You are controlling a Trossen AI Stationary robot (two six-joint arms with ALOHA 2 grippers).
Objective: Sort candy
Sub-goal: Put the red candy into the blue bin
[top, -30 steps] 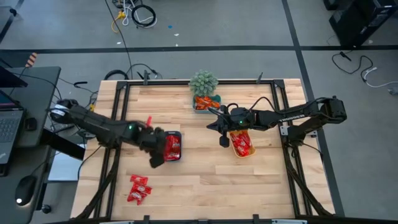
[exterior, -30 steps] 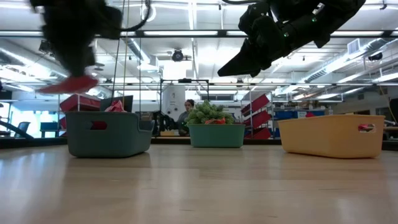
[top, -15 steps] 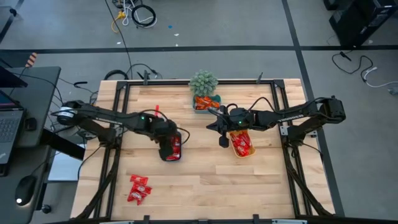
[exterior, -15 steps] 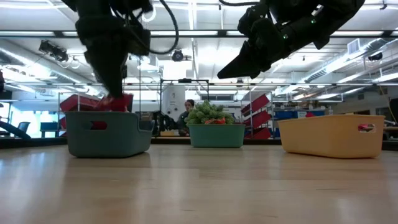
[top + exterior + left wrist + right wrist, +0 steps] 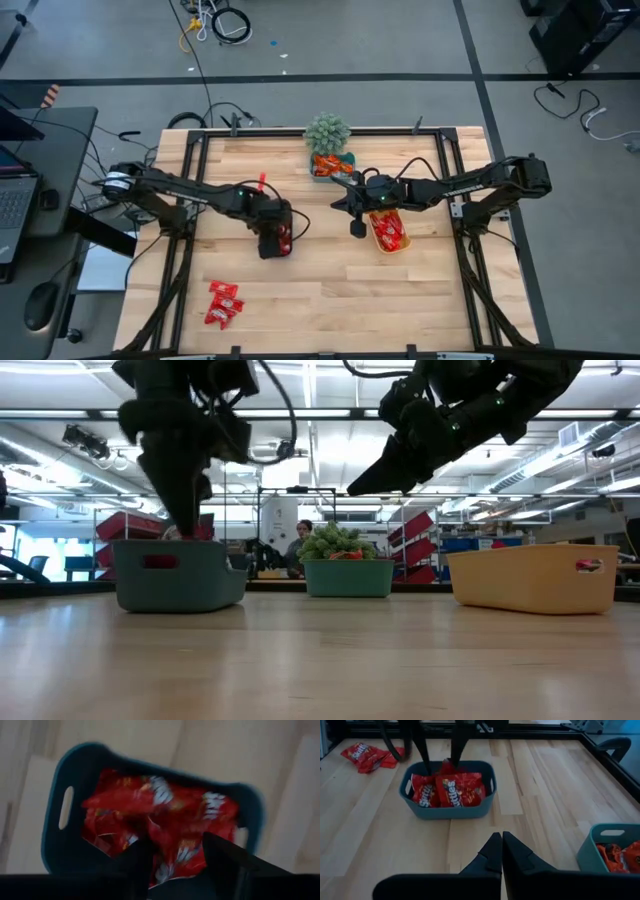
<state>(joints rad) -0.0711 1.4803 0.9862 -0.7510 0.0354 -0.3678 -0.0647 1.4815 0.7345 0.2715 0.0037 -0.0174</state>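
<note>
Hovering my left tool, spread, over shiny red candy packets in the dark-teal plastic tray; right tool pressed together at three o'clock.

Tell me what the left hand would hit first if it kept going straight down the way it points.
Probably the shiny red candy packets piled in the dark teal plastic tray; the left hand points into it with fingers apart.

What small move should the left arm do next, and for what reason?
Probably lift the left hand straight up out of the blue tray. Its fingers are spread over the red packets already lying inside, and more candy waits on the table.
</note>
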